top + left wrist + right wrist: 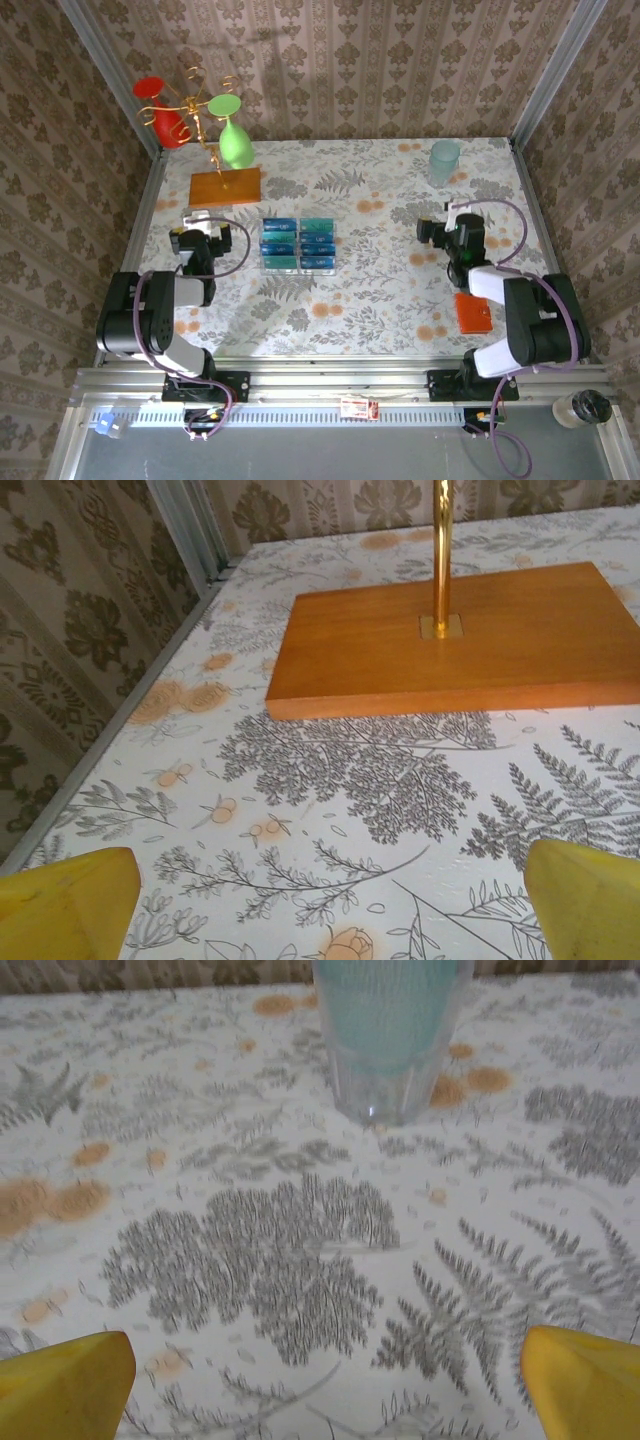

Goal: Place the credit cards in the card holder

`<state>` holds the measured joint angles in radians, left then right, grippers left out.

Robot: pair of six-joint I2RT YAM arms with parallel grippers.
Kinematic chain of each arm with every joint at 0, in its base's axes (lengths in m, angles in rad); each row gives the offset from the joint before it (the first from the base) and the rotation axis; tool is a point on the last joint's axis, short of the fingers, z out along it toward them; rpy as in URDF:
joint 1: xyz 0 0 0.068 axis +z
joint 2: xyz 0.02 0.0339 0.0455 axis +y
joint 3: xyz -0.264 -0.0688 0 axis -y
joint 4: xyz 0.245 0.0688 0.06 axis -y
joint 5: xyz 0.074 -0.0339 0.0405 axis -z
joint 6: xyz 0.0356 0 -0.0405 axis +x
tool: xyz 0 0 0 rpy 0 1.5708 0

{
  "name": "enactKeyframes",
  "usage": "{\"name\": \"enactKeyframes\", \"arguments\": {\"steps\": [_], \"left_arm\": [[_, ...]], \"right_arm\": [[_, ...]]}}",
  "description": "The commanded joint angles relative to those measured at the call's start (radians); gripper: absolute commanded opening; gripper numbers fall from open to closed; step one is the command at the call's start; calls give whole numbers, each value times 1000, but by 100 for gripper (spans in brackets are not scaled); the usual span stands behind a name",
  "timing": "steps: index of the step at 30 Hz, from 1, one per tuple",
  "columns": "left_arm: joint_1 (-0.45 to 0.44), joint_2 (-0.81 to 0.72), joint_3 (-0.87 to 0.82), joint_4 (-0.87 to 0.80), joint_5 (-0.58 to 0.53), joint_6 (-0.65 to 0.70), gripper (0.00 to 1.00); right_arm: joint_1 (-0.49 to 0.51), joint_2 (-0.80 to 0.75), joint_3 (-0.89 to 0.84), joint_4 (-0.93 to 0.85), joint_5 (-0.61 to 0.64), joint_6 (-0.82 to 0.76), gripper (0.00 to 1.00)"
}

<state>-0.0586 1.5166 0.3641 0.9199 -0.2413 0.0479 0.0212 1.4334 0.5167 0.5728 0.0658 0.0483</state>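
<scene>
Card holder: lies flat at the lower right of the top view, just beside the right arm, on the floral table.

Left gripper: jaws spread wide with nothing between them. The yellow fingertips sit at the lower corners of the wrist view.

Right gripper: jaws equally wide, nothing held.

Credit cards: dark blue and teal, lying in rows in a clear tray at frame centre.

Beyond these, a wooden slab stands at upper left and a teal tumbler at upper right.
</scene>
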Motion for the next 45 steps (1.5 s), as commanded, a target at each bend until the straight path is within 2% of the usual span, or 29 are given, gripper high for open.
{"name": "enactKeyframes", "arguments": {"steps": [1,4,6,9,12,14,17,19,21,24,30,35,45], "left_arm": [[-5,-80,22,-85,-58,-30,100],[2,-153,66,-222,-86,-43,100],[-3,-211,89,-291,-123,-65,100],[-5,-313,160,-535,-149,-198,100],[-13,-402,213,-775,-108,-372,100],[-18,-455,211,-846,-11,-454,100],[-24,-523,193,-921,160,-562,100],[-35,-558,164,-925,254,-617,100],[-53,-584,109,-845,364,-650,100],[-75,-587,67,-776,466,-687,100],[-108,-509,12,-601,576,-734,100],[-135,-405,27,-531,617,-727,100],[-200,-299,34,-461,593,-721,100]], "right_arm": [[-6,-114,89,-171,-12,11,100],[-6,-178,132,-245,44,163,100],[-6,-208,197,-385,62,308,100],[-9,-218,272,-562,85,574,100],[-5,-207,279,-572,-72,568,100],[24,-190,285,-615,-138,558,100],[123,-176,293,-691,-199,509,96],[218,-174,294,-741,-174,474,94],[334,-168,300,-791,-115,454,93],[475,-130,315,-843,-42,443,93],[682,57,420,-970,111,411,90],[752,154,466,-981,164,406,90],[774,248,494,-960,183,424,91]]}}
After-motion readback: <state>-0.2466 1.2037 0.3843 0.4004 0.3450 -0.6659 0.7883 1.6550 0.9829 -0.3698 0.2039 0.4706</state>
